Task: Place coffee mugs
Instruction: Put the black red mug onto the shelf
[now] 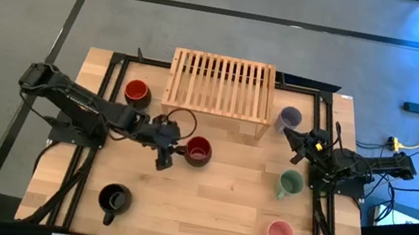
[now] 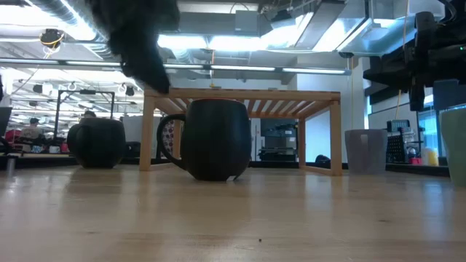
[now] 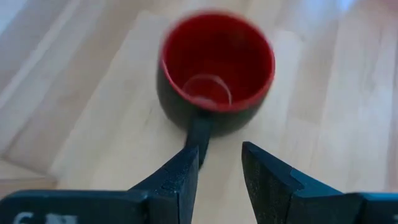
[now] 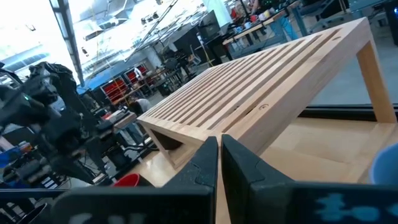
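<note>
The dark red mug (image 1: 198, 151) stands upright on its base in the middle of the table, just in front of the rack, with its handle (image 3: 198, 132) pointing at my left gripper (image 1: 176, 153). That gripper is partly open and tilted down, coming from the table's left, and in the left wrist view (image 3: 221, 163) the handle lies in front of one fingertip. The low view shows this mug (image 2: 212, 138) under the left arm. My right gripper (image 4: 219, 148) is shut beside the lavender-blue mug (image 1: 290, 117). The red-orange (image 1: 137, 91), black (image 1: 114, 199), green (image 1: 290, 184) and pink (image 1: 280, 234) mugs all stand apart. My left gripper is still above the dark red mug's handle (image 3: 198, 140). It does not touch the handle. The handle is not between the fingers. The mug stands upright on the table.
The slatted wooden rack (image 1: 221, 85) stands at the far middle of the table, with the red-orange mug to its left and the lavender-blue one to its right. Bare wood lies between the black mug and the pink mug near the front edge.
</note>
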`<state>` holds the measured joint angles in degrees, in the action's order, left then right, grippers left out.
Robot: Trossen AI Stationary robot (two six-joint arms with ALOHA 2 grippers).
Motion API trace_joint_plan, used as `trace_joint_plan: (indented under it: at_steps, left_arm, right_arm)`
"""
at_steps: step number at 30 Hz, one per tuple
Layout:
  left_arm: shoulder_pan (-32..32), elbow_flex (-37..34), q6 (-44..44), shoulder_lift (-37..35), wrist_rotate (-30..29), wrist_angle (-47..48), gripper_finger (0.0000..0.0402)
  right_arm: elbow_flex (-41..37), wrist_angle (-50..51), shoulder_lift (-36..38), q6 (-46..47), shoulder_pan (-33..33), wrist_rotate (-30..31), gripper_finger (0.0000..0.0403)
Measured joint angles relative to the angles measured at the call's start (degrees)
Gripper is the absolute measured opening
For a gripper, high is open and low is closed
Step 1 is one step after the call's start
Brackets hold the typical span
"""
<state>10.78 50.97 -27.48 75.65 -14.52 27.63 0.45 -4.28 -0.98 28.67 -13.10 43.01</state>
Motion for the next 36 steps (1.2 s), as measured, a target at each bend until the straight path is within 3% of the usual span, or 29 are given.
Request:
trace_joint_plan:
  at_steps: [10,16,26,31,36]
  left_arm:
    - [0.87,-7.53,7.86,0.03,-1.33,-7.83,0.0118]
    - [-0.74,-9.84,8.3,0.06,-2.95,-9.45,0.0118]
    - [-1.55,-13.66,12.92,0.12,1.04,-16.86,0.0118]
    - [-1.12,-13.68,10.85,0.1,6.83,-17.42,0.0118]
    - [-0.41,-13.68,10.04,0.96,3.22,-18.76,0.0118]
  right_arm:
    - [0.02,0.09,0.01,-0.02,0.0,-0.04,0.001]
    - [0.02,0.13,0.01,-0.09,0.0,-0.03,0.001]
    - [0.02,0.18,0.01,-0.08,0.0,-0.01,0.001]
    - [0.02,0.18,0.01,-0.04,0.0,-0.01,0.001]
    - [0.02,0.22,0.01,-0.04,0.0,0.42,0.001]
